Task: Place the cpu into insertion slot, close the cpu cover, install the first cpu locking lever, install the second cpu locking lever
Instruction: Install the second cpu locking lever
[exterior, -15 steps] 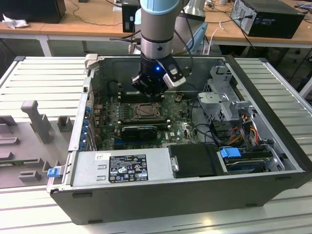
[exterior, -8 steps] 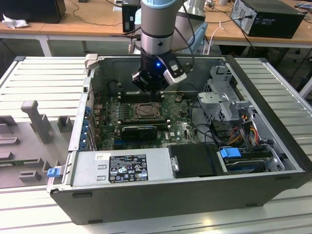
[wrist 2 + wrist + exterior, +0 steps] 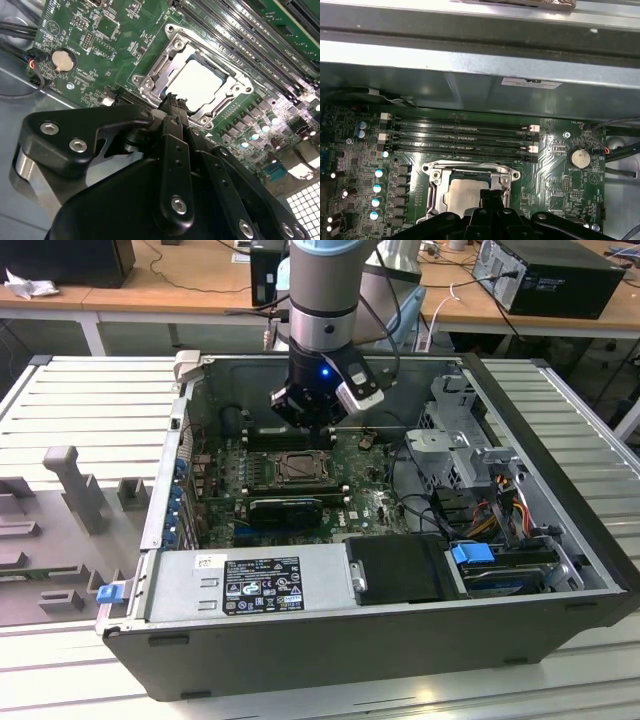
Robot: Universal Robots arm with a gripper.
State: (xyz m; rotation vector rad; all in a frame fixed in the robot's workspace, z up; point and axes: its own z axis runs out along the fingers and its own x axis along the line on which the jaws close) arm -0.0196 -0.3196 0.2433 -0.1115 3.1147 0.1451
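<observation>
The pincer point(image 3: 172, 107) is seen hanging directly above the insertion slot point(image 3: 200, 82), its dark fingers drawn together to a narrow tip with nothing gripped between them, poised over the near edge of the socket. Just beyond that tip the cpu point(image 3: 200, 85) is found already seated, silvery face up, square to the frame. The cpu cover point(image 3: 470, 175) appears lowered around the chip in both wrist views (whether any lever is latched cannot be told). In the exterior view the arm is placed mid-board inside the open computer case point(image 3: 560, 590).
</observation>
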